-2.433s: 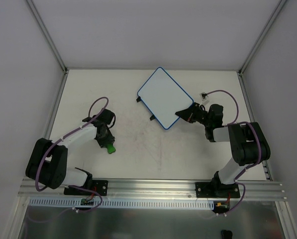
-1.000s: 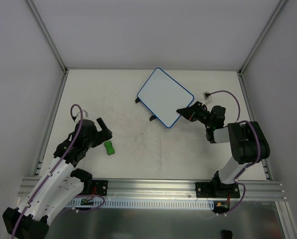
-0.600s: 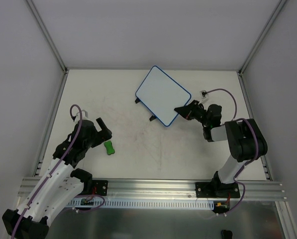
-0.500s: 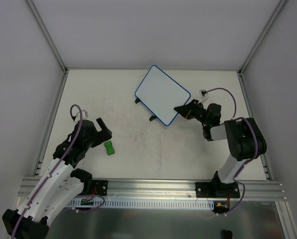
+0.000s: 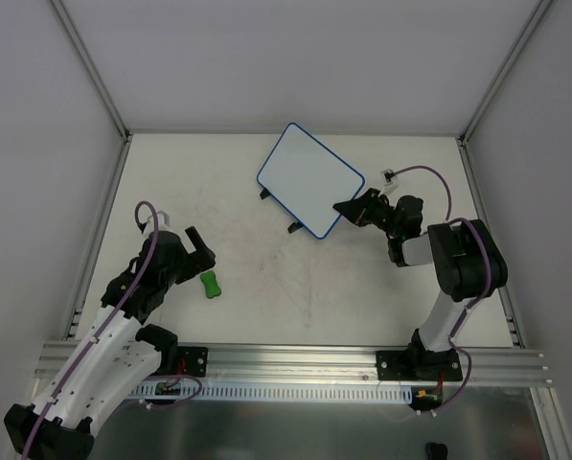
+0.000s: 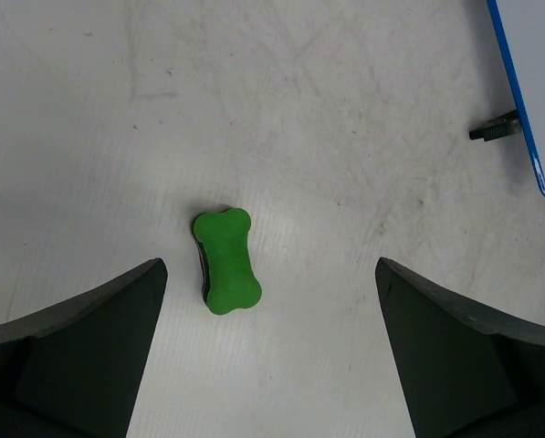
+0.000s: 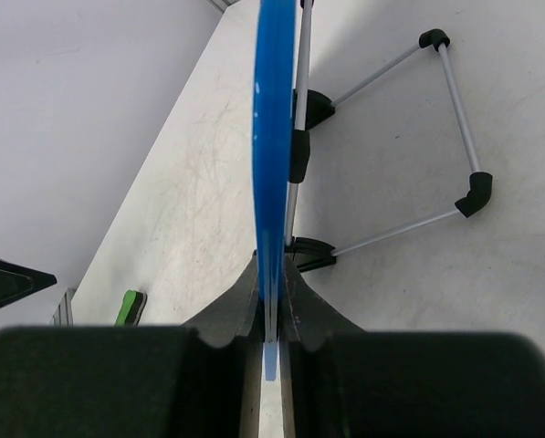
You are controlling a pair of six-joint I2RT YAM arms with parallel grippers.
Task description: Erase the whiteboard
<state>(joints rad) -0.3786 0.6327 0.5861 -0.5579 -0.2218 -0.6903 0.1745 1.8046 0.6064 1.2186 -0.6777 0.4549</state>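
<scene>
The whiteboard (image 5: 309, 190) is blank white with a thin blue frame and lies at the back centre, one corner raised. My right gripper (image 5: 348, 211) is shut on its near right corner. In the right wrist view the blue frame edge (image 7: 274, 137) runs straight up from between the closed jaws of the right gripper (image 7: 270, 292). The green bone-shaped eraser (image 5: 210, 284) lies loose on the table. My left gripper (image 6: 270, 269) hangs wide open just behind the eraser (image 6: 226, 260), touching nothing. The whiteboard's corner (image 6: 528, 82) shows at top right there.
A wire stand (image 7: 455, 119) with black clips (image 7: 309, 108) hangs under the board. One black clip (image 6: 496, 130) pokes from the frame. The table (image 5: 295, 287) bears faint scuffs. Grey walls and metal posts (image 5: 94, 67) close in the back and sides.
My left gripper let go of the eraser and drew back toward the near left. My right gripper nudged the whiteboard slightly left and back.
</scene>
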